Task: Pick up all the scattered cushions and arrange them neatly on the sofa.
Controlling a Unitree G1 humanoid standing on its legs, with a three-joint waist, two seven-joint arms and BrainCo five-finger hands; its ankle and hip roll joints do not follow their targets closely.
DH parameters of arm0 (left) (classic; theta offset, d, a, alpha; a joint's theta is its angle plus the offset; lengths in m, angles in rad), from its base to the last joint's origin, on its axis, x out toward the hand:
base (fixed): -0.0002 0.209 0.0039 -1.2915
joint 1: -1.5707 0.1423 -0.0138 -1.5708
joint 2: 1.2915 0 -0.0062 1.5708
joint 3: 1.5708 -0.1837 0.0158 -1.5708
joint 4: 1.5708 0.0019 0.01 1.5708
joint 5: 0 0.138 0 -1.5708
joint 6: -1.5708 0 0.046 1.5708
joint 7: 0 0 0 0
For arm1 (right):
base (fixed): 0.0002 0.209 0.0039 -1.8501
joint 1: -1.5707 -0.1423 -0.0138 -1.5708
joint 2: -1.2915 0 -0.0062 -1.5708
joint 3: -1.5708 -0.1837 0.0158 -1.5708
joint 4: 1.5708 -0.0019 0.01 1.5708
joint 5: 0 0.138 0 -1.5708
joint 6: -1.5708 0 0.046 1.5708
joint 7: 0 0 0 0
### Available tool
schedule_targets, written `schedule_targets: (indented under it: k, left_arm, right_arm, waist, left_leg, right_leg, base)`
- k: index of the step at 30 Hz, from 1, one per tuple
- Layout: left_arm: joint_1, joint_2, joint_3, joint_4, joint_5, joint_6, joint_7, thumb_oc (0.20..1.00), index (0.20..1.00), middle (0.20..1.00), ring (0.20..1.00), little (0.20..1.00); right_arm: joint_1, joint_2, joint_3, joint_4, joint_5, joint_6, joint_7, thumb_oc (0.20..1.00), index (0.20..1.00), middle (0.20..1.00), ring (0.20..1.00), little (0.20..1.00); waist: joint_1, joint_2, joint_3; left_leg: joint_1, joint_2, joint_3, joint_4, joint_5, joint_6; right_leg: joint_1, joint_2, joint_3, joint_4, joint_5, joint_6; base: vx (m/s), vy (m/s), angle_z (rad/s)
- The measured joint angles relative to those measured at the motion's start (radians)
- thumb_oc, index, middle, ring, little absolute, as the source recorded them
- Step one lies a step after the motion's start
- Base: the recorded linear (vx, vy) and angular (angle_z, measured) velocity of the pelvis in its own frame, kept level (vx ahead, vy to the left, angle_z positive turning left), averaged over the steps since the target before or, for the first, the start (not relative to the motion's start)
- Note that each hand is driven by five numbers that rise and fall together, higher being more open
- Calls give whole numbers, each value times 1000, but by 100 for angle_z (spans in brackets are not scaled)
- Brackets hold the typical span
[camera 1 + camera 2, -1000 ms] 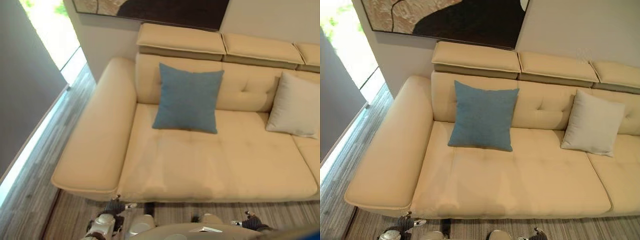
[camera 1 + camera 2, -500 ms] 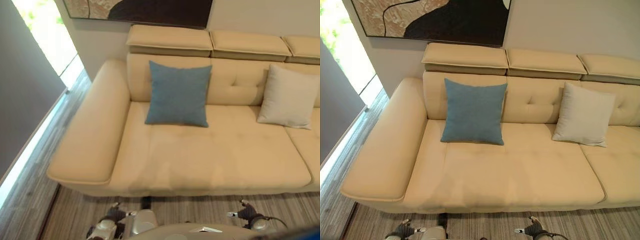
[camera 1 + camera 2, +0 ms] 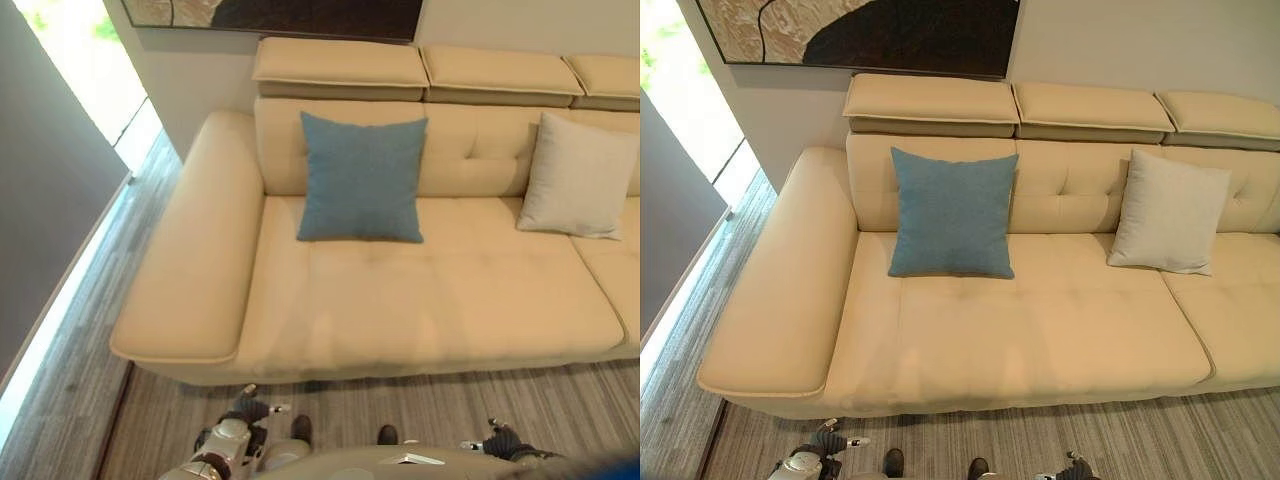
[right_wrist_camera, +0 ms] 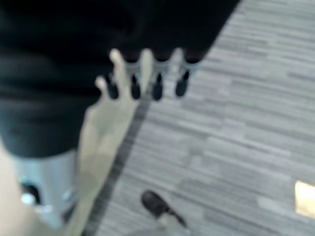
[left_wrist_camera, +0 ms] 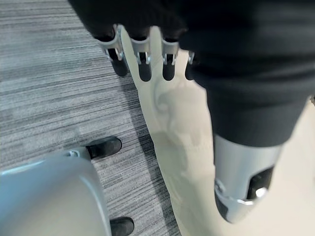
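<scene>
A blue cushion leans upright against the backrest of the cream sofa, left of the middle. A pale beige cushion leans against the backrest further right. My left hand hangs low in front of the sofa's left end, fingers straight and holding nothing. My right hand hangs low at the lower right, fingers relaxed and empty. Both hands are well short of the cushions.
A wide armrest ends the sofa on the left. Grey striped carpet lies in front, and wooden floor runs along a bright window on the left. A dark painting hangs above the sofa.
The camera has pulled back from the sofa and shifted, so more carpet shows in front. Both cushions stay where they were. Both hands remain low and empty.
</scene>
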Motion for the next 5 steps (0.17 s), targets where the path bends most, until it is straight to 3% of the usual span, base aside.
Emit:
schedule_targets:
  k: [5]
  left_arm:
    - [44,24,3,0,9,0,2,1000,1000,1000,1000,1000]
  right_arm:
    - [4,0,-1,14,0,1,1,1000,1000,1000,1000,1000]
  waist:
    - [-1,19,-30]
  left_leg:
    - [34,-8,8,-21,2,2]
  right_leg:
    - [47,-2,2,-57,25,3]
  base:
    - [25,53,-4]
